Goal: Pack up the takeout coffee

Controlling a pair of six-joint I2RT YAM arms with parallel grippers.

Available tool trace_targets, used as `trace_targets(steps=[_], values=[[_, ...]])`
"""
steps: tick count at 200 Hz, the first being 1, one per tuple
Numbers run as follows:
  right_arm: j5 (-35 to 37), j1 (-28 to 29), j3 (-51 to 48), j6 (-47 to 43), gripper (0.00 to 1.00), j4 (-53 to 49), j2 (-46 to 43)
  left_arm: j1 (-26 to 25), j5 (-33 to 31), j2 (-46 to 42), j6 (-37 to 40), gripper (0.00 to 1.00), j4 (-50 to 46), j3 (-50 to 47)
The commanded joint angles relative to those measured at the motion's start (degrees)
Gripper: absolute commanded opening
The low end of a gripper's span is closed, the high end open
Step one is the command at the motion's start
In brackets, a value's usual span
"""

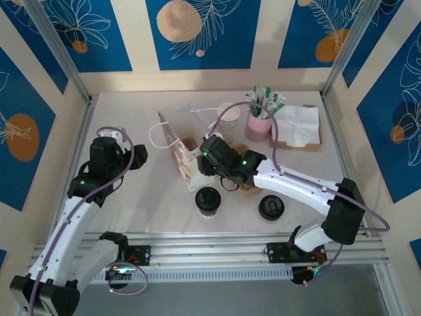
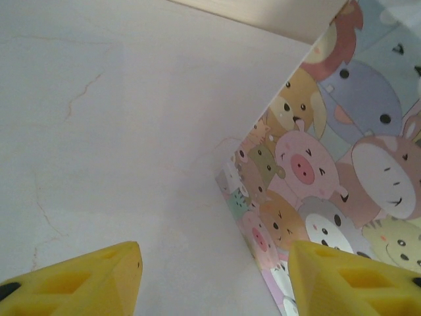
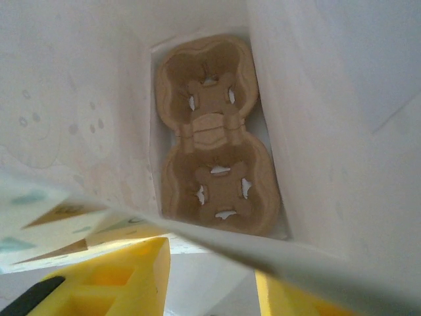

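In the top view the gift bag [image 1: 179,150] stands open just left of the frame's middle. Bare table [image 1: 158,204] stretches from its left wall to the left arm, and that is the widest free stretch. The upper right is crowded with stacked cups [image 1: 229,117], a pink cup [image 1: 259,125] of sachets and napkins [image 1: 299,124]. A metal rail [image 1: 210,243] closes the lower edge.

The right gripper [image 1: 205,158] sits at the bag's right rim. Its wrist view looks down past that rim, which crosses in front of the yellow fingers [image 3: 112,276], to a cup carrier [image 3: 210,164] on the bag's floor; the fingers stand apart with nothing between them.

The left gripper [image 1: 137,157] hangs left of the bag, jaws apart over bare table, the bag's printed side just beside its right-hand finger [image 2: 348,280].

The takeout coffee [image 1: 207,199] stands upright on the table below the right gripper, apart from it, near the bag's lower corner. A loose black lid [image 1: 271,207] lies to its right.
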Motion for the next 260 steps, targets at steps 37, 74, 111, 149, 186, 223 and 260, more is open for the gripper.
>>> trace_targets(steps=[37, 74, 111, 149, 186, 223, 260], values=[[-4.73, -1.43, 1.07, -2.99, 0.4, 0.34, 1.94, 2.85, 4.88, 5.18, 0.03, 0.6, -1.55, 2.22], [-6.15, -1.16, 1.67, -2.42, 0.42, -4.14, 1.62, 6.43, 5.93, 6.66, 0.1, 0.6, -2.19, 2.8], [-5.89, -0.51, 3.17, -1.84, 0.46, -8.65, 1.51, 7.26, 8.12, 8.41, 0.51, 0.61, -2.42, 3.17], [-4.8, 1.19, 4.37, -1.76, 0.49, -11.46, 0.81, 7.34, 9.3, 9.0, 0.32, 0.62, -2.54, 3.31], [-4.52, 2.52, 5.14, -1.92, 0.52, -14.0, -0.45, 7.34, 9.87, 9.0, 0.08, 0.63, -2.25, 3.22], [-3.61, 4.05, 6.48, -2.2, 0.56, -18.24, -1.48, 7.34, 10.13, 9.06, -0.18, 0.64, -2.09, 3.12], [-3.16, 5.52, 6.71, -2.45, 0.58, -20.31, -3.17, 7.39, 11.05, 8.91, -0.52, 0.66, -2.03, 3.13]])
